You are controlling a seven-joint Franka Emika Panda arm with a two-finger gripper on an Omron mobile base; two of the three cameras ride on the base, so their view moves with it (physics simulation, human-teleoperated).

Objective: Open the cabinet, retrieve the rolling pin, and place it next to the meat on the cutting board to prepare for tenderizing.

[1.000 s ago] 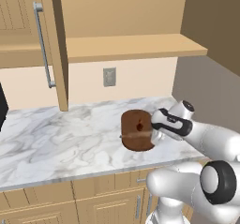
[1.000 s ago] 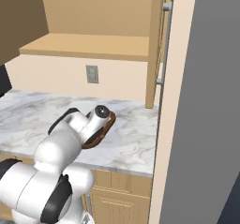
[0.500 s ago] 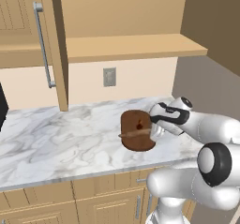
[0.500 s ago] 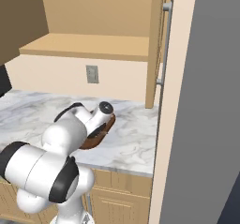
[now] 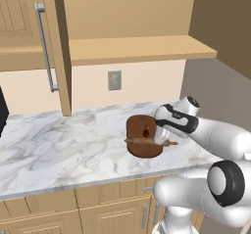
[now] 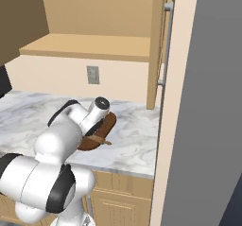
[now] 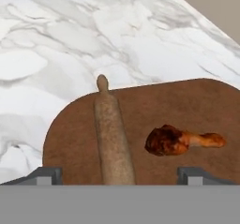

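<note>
The brown rolling pin (image 7: 112,138) lies flat along the dark oval cutting board (image 7: 187,101), just left of the small reddish-brown meat (image 7: 173,139). My gripper (image 7: 119,176) hovers low over the pin's near end, open, with its fingertips (image 7: 44,175) standing wide on either side of the pin and apart from it. From the left base, the rolling pin (image 5: 142,141) crosses the front of the cutting board (image 5: 137,125), with the meat (image 5: 146,130) behind it and the gripper (image 5: 159,132) at the board's right end. The cabinet (image 5: 54,42) above stands open.
The board (image 6: 108,125) sits on a white marble counter (image 5: 59,145). An open cabinet door (image 6: 158,45) hangs close on the right, beside a tall grey panel (image 6: 212,102). A wall outlet (image 5: 114,80) sits behind, and a wooden shelf (image 5: 137,49) runs above.
The jaws have spread wide and let go of the rolling pin, which now rests on the board. The arm has shifted slightly over the board's right end.
</note>
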